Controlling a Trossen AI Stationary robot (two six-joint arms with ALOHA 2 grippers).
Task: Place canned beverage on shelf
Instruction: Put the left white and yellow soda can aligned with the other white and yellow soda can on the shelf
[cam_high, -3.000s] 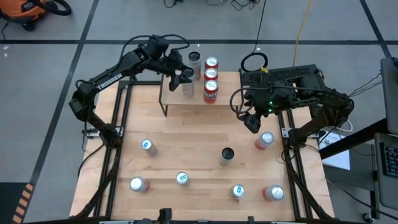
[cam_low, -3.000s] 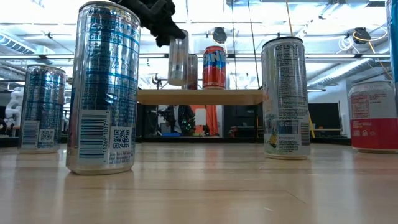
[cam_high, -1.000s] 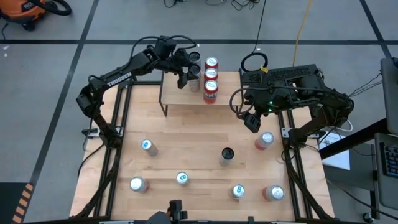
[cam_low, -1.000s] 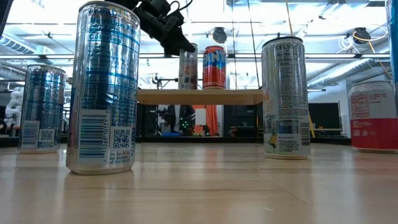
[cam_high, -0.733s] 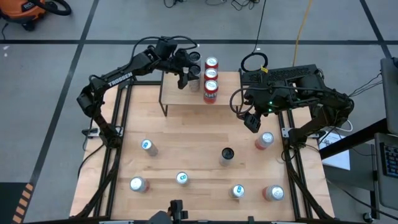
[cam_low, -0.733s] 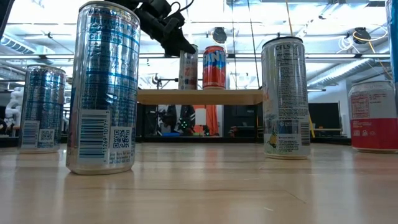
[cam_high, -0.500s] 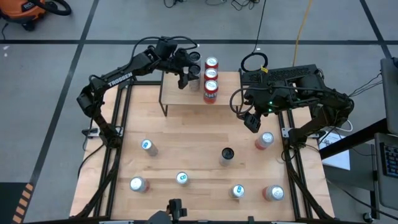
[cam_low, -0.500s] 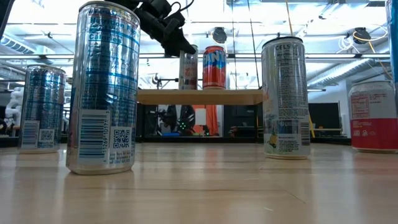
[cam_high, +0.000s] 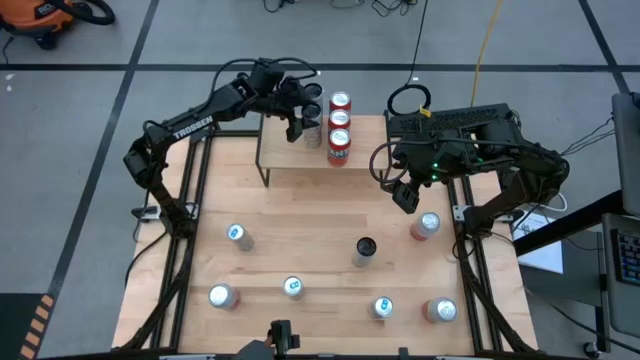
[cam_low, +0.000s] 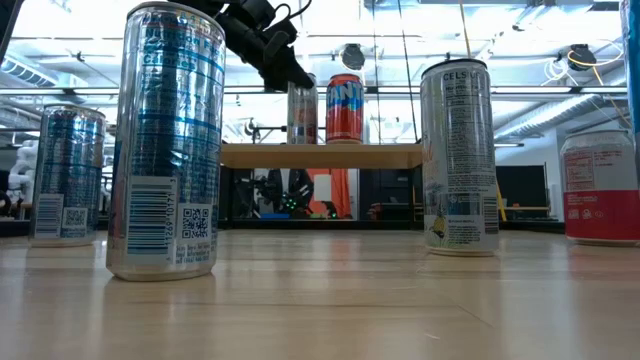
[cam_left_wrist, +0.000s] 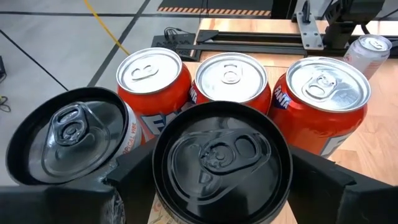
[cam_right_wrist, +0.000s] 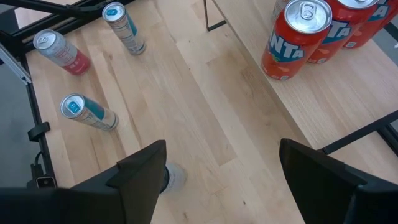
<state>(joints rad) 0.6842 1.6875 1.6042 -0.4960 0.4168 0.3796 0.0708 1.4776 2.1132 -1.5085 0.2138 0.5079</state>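
Up on the shelf (cam_high: 290, 158), the left end effector (cam_high: 305, 118) straddled the black-topped can (cam_left_wrist: 222, 160) standing beside three orange cans (cam_high: 339, 125), fingers apart, needing to back away toward the left and front to get clear, while the right end effector (cam_high: 404, 194) hovered open.

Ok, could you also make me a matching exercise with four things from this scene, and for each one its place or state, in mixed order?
Things:
1. left gripper
2. right gripper
3. three orange cans
4. red can

Places or states:
A. in a row on the shelf
B. on the tabletop, near its right edge
C. at the shelf, around a black-topped can
D. open, above bare tabletop, holding nothing

Pairs: 1-C, 2-D, 3-A, 4-B
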